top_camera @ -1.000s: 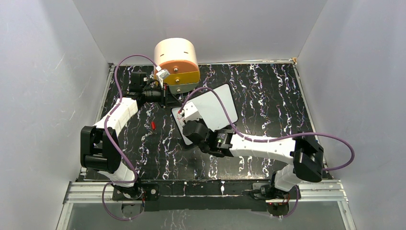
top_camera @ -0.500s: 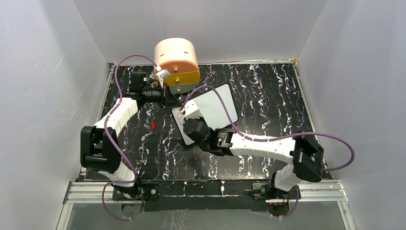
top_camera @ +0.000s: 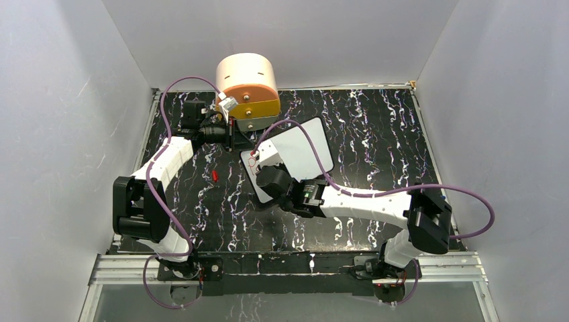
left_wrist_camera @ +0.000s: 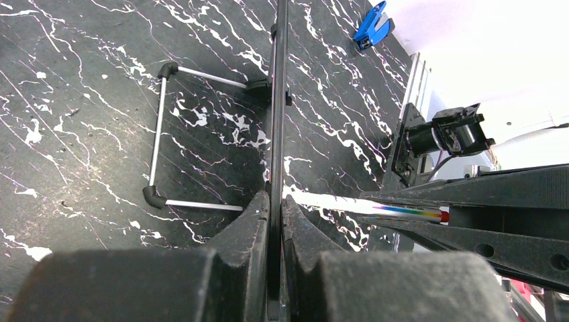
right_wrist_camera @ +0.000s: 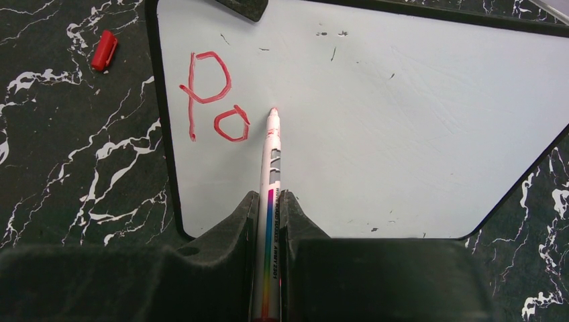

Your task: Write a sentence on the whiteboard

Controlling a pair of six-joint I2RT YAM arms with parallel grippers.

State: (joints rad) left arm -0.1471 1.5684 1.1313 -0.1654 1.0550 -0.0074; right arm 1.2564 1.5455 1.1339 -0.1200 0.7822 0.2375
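Observation:
The whiteboard [top_camera: 305, 149] is held tilted above the black marbled table, white with a thin black rim. My left gripper [left_wrist_camera: 275, 198] is shut on the board's edge [left_wrist_camera: 276, 100], which shows edge-on. My right gripper [right_wrist_camera: 270, 196] is shut on a white marker [right_wrist_camera: 271, 161] with a rainbow stripe. The marker's red tip sits just right of the red letters "Po" [right_wrist_camera: 211, 100], the only part of the sentence showing, near the board's left edge [right_wrist_camera: 376, 134]. I cannot tell whether the tip touches the surface. From above, the right gripper [top_camera: 260, 161] covers the board's left end.
A round cream and orange drawer unit [top_camera: 247, 84] stands at the back, right behind the left gripper [top_camera: 235, 137]. The marker's red cap [top_camera: 215, 175] lies on the table left of the board. A blue clip [left_wrist_camera: 371, 25] and a wire stand [left_wrist_camera: 161, 134] show in the left wrist view.
My right gripper has edged slightly right and away along the board with the marker. The left arm and the board have stayed still.

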